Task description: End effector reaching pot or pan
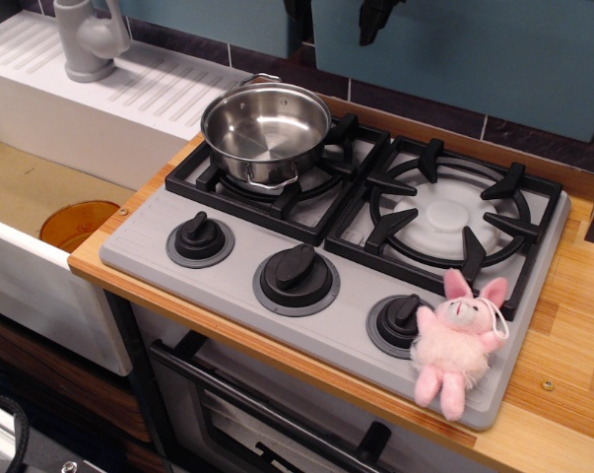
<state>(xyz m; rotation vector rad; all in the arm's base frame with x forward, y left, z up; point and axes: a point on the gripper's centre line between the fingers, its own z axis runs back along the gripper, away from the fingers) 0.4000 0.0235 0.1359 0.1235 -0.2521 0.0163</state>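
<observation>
A small shiny steel pot [265,130] with two loop handles stands empty on the back left burner grate of the toy stove [178,251]. Only the two black prongs of my gripper [334,14] show, at the top edge of the view. They hang high above and a little behind and to the right of the pot, clear of it. The prongs stand wide apart with nothing between them. The gripper body is out of view.
A pink plush bunny [456,340] lies on the stove's front right corner. Three black knobs line the front. The right burner grate [444,212] is bare. A grey faucet [85,37] and a white sink with an orange disc [77,222] are to the left.
</observation>
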